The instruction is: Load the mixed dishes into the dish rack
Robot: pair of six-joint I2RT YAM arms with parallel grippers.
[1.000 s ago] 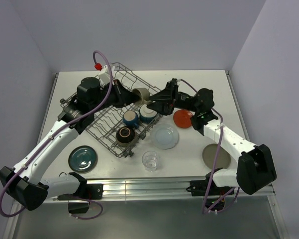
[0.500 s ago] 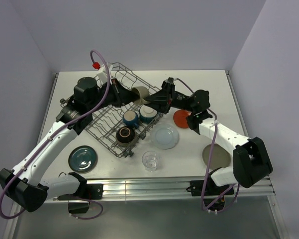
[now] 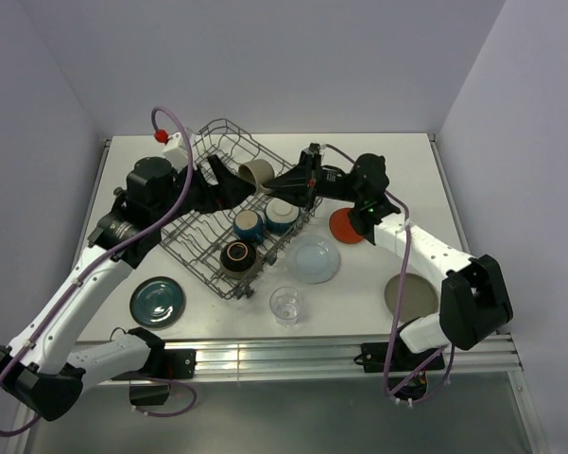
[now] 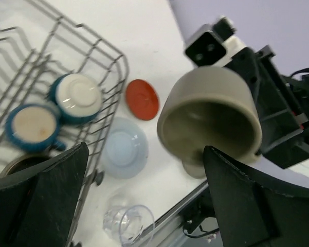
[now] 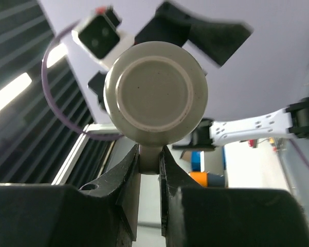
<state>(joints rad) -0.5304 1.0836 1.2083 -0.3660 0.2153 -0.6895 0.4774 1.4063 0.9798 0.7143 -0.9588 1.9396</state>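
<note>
A beige cup (image 3: 258, 172) hangs on its side over the far edge of the dish rack (image 3: 194, 241). My right gripper (image 3: 285, 180) is shut on its handle; the right wrist view shows the cup's base (image 5: 154, 92) above the jaws of that gripper (image 5: 150, 154), pinched on the handle. My left gripper (image 3: 234, 184) stands open just left of the cup, touching nothing. In the left wrist view the cup's mouth (image 4: 211, 113) sits beyond the spread fingers of the left gripper (image 4: 144, 152). In the rack sit two blue cups (image 3: 249, 225) (image 3: 282, 216) and a dark bowl (image 3: 238, 255).
On the table lie a pale blue plate (image 3: 314, 258), a red-orange plate (image 3: 346, 225), a beige plate (image 3: 411, 295) and a teal plate (image 3: 158, 301). A clear glass (image 3: 286, 305) stands near the front edge. Walls close in on the back and both sides.
My left gripper let go of the beige cup, opened wide and drew back to the left. My right gripper closed on the cup's handle and now carries it.
</note>
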